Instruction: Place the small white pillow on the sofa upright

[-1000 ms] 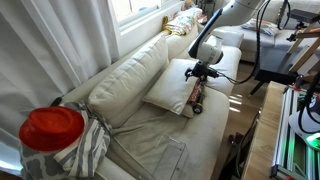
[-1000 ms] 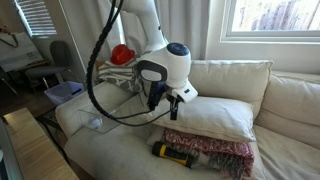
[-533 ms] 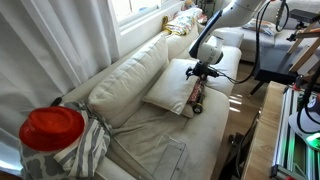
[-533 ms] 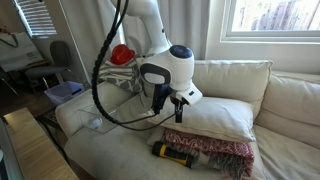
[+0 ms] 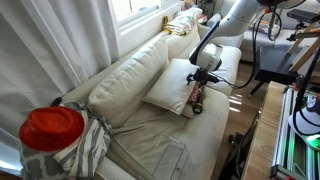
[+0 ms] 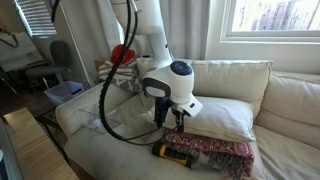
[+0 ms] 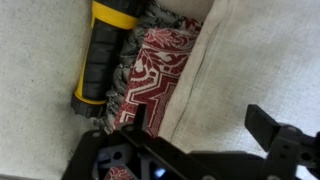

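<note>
Sofa (image 6: 235, 78) seat: one small white pillow (image 6: 215, 118), one red patterned blanket (image 6: 222, 152), one yellow flashlight (image 6: 170, 152) alongside; fingers (image 7: 265, 125) spread, empty.

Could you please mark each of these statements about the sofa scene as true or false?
1. The small white pillow lies flat on the seat of the sofa. True.
2. The gripper is shut on the small white pillow. False: its fingers stand open and hold nothing, above the pillow's edge.
3. A yellow-and-black cylindrical tool lies beside the red patterned blanket. True.
4. The red patterned blanket rests on top of the small white pillow. False: it lies along the white pillow's front edge, seemingly partly under it.
</note>
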Available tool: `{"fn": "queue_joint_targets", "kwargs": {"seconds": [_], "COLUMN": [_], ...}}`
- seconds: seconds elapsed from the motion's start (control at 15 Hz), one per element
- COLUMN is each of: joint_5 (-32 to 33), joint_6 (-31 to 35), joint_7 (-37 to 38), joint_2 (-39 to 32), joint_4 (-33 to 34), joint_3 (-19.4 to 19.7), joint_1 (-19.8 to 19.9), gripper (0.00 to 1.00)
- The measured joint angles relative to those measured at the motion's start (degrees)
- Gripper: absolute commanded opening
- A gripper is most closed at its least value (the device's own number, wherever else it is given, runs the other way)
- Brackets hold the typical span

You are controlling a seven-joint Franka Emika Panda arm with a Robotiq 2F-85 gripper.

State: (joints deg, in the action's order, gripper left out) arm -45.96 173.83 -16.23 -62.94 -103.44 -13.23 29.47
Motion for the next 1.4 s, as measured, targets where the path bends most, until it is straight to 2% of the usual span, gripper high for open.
{"fn": "queue_joint_targets", "kwargs": {"seconds": [0.4, 0.47, 0.53, 0.87, 1.2, 1.4], "joint_5": [-0.03, -0.03, -0.03, 0.05, 0.0, -0.03], "joint_6": [6.47, 7.41, 8.26, 10.89, 12.65, 13.39], "joint_7": [-0.71, -0.72, -0.72, -0.74, -0.75, -0.72], "joint_2": [-6.36, -7.31, -8.15, -10.88, -10.91, -10.75], "joint_4": [5.41, 6.17, 6.87, 9.59, 9.66, 9.57], "joint_3": [-2.63, -3.01, -3.4, -5.37, -5.38, -5.41], "joint_1": [1.19, 1.28, 1.39, 1.83, 1.72, 1.71], "gripper": [0.99, 0.92, 0.74, 0.36, 0.0, 0.02]}}
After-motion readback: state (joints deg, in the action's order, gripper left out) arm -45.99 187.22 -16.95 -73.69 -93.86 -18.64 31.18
